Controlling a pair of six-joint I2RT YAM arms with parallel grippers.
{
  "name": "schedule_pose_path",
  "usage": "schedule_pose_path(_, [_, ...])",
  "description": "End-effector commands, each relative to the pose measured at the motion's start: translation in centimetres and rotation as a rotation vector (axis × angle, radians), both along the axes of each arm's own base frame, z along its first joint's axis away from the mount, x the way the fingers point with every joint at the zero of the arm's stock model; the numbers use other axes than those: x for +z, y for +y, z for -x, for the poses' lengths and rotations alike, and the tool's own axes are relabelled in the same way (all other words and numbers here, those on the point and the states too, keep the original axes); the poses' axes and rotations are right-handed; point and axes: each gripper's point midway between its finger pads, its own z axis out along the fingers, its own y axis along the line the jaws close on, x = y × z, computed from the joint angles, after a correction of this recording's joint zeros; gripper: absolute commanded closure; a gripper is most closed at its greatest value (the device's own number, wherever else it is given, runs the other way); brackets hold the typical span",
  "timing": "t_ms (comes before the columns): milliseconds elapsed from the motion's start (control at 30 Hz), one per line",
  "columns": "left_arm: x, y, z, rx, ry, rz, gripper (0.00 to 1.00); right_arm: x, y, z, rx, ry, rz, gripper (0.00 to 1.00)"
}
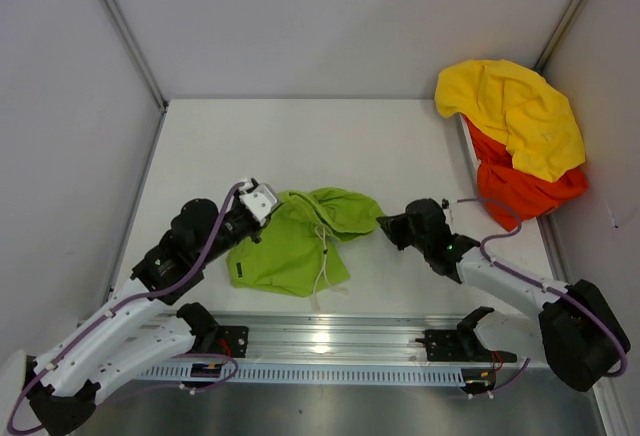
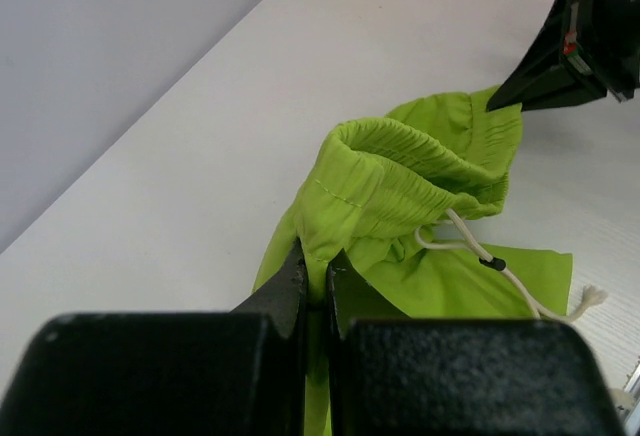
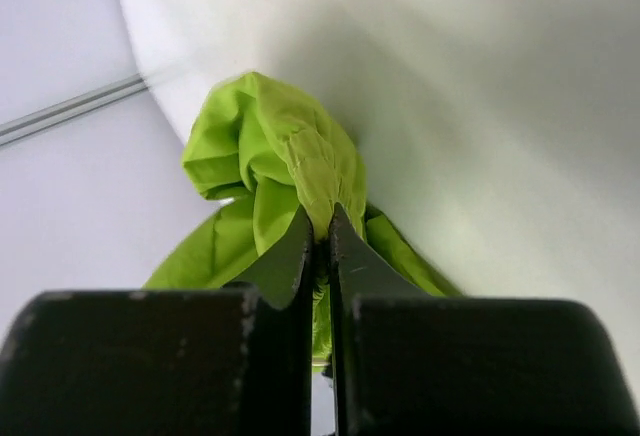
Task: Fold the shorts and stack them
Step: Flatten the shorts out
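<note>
The lime-green shorts (image 1: 300,246) hang crumpled over the white table between the two arms, their white drawstring (image 1: 322,256) trailing over the cloth. My left gripper (image 1: 268,202) is shut on the left end of the waistband; in the left wrist view its tips (image 2: 315,266) pinch a fold of green cloth (image 2: 400,181). At the shorts' right end my right gripper (image 1: 385,224) is shut too, and the right wrist view shows green cloth (image 3: 270,146) clamped between its tips (image 3: 320,226). The orange-red shorts (image 1: 525,194) sit at the far right, partly under a yellow cloth (image 1: 512,108).
The yellow and orange-red pile leans against the right wall. White walls close in the table on the left, back and right. A metal rail (image 1: 330,341) with the arm bases runs along the near edge. The right gripper's black body (image 2: 575,46) shows in the left wrist view.
</note>
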Motion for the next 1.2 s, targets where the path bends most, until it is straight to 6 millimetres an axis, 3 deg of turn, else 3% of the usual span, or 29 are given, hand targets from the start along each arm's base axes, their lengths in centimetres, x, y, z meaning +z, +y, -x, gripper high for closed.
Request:
schedule_pose_path(0, [3.0, 0.4, 0.0, 0.016, -0.082, 0.079, 1.0, 2.5, -3.4, 0.0, -0.009, 0.069, 0.276, 1.0])
schedule_pose_path(67, [4.1, 0.6, 0.1, 0.021, -0.108, 0.108, 1.0, 3.2, -4.9, 0.1, 0.004, 0.138, 0.371, 1.0])
schedule_pose_path(100, [5.0, 0.7, 0.3, 0.025, -0.115, 0.126, 1.0, 6.7, -4.4, -1.4, 0.022, 0.085, 0.38, 1.0])
schedule_pose_path(133, [5.3, 0.8, 0.3, 0.028, -0.105, 0.129, 1.0, 7.8, -4.7, -1.8, 0.037, 0.087, 0.404, 1.0])
schedule_pose_path(167, [8.2, 1.0, 0.7, 0.026, -0.136, 0.165, 1.0, 8.2, -5.7, -1.5, 0.042, 0.127, 0.449, 1.0])
schedule_pose_path(200, [8.2, 1.1, 0.8, 0.032, -0.109, 0.159, 1.0, 11.4, -5.5, -2.8, 0.028, 0.083, 0.443, 1.0])
schedule_pose_path(233, [8.4, 1.1, 0.7, 0.036, -0.095, 0.156, 1.0, 12.6, -5.7, -3.0, 0.048, 0.061, 0.476, 1.0])
schedule_pose_path(267, [10.9, 1.4, 1.2, 0.029, -0.123, 0.193, 1.0, 13.7, -6.2, -3.0, 0.038, 0.054, 0.499, 1.0])
schedule_pose_path(300, [11.6, 1.5, 1.4, 0.031, -0.123, 0.213, 1.0, 16.7, -6.3, -3.3, 0.013, -0.001, 0.476, 1.0])
schedule_pose_path(367, [14.3, 2.1, 2.1, 0.034, -0.155, 0.262, 1.0, 19.5, -6.4, -3.2, 0.015, -0.065, 0.463, 1.0])
schedule_pose_path(433, [17.8, 3.0, 3.5, 0.022, -0.198, 0.325, 1.0, 23.7, -6.8, -2.5, 0.017, -0.148, 0.45, 1.0])
schedule_pose_path(500, [19.4, 3.5, 4.5, 0.007, -0.207, 0.362, 1.0, 26.4, -6.5, -1.9, 0.05, -0.209, 0.449, 1.0])
schedule_pose_path(533, [22.2, 4.5, 5.6, 0.006, -0.245, 0.417, 1.0, 29.0, -6.1, -1.2, 0.08, -0.274, 0.421, 1.0])
schedule_pose_path(600, [22.9, 5.0, 6.2, 0.017, -0.205, 0.434, 1.0, 31.2, -5.3, -0.1, 0.156, -0.373, 0.426, 1.0])
schedule_pose_path(633, [25.9, 6.1, 7.8, -0.003, -0.25, 0.477, 1.0, 33.7, -4.2, 1.2, 0.21, -0.478, 0.374, 1.0])
schedule_pose_path(700, [26.9, 6.5, 8.7, -0.021, -0.249, 0.491, 1.0, 35.4, -3.7, 2.6, 0.257, -0.566, 0.345, 1.0])
schedule_pose_path(733, [28.5, 7.2, 10.0, -0.046, -0.286, 0.522, 1.0, 37.2, -2.6, 3.5, 0.312, -0.653, 0.295, 1.0])
schedule_pose_path(767, [29.2, 7.5, 10.7, -0.062, -0.307, 0.54, 1.0, 38.5, -2.8, 4.7, 0.329, -0.712, 0.271, 1.0])
schedule_pose_path(900, [33.3, 9.7, 15.1, -0.149, -0.407, 0.644, 1.0, 42.4, -2.7, 8.1, 0.389, -0.86, 0.181, 1.0])
schedule_pose_path(967, [33.1, 9.3, 15.2, -0.163, -0.367, 0.626, 1.0, 43.2, -2.8, 9.0, 0.395, -0.877, 0.152, 1.0])
schedule_pose_path(1000, [34.2, 10.0, 16.0, -0.167, -0.38, 0.64, 1.0, 43.8, -3.0, 9.6, 0.4, -0.892, 0.135, 1.0])
schedule_pose_path(1100, [32.9, 9.0, 13.4, -0.098, -0.317, 0.598, 1.0, 44.0, -3.3, 9.8, 0.385, -0.891, 0.134, 1.0])
schedule_pose_path(1167, [32.9, 9.8, 11.9, -0.011, -0.324, 0.618, 1.0, 43.9, -3.4, 9.3, 0.371, -0.882, 0.147, 1.0])
